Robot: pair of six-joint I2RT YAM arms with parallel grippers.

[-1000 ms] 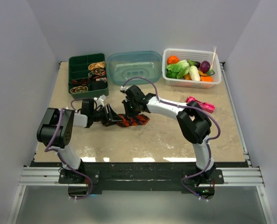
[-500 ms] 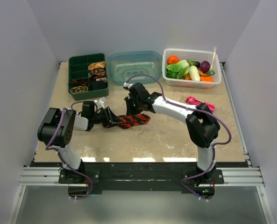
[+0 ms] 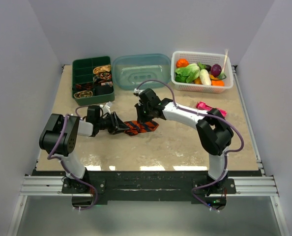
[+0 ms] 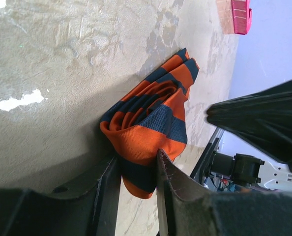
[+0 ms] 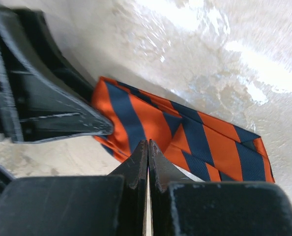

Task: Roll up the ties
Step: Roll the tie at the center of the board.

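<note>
The orange tie with dark stripes (image 3: 141,127) lies folded in a loose roll on the table between the two arms. My left gripper (image 3: 117,125) is shut on its left end; in the left wrist view the two fingers (image 4: 165,182) pinch the rolled end of the tie (image 4: 151,123). My right gripper (image 3: 142,114) hovers just behind the tie with its jaws pressed together and nothing between them. In the right wrist view its gripper (image 5: 147,147) sits above the tie (image 5: 185,135), beside the left gripper's fingers (image 5: 62,123). Small rolled ties (image 3: 102,73) lie in the green compartment box (image 3: 77,76).
A clear teal tub (image 3: 141,70) stands at the back middle. A white basket (image 3: 219,87) with toy vegetables stands at the back right. A pink flat gadget (image 3: 211,109) lies right of the right arm's forearm; it also shows in the left wrist view (image 4: 234,14).
My right gripper has drawn back from the tie, up and slightly to the right. The left gripper has just closed on the tie's end and has barely moved.
</note>
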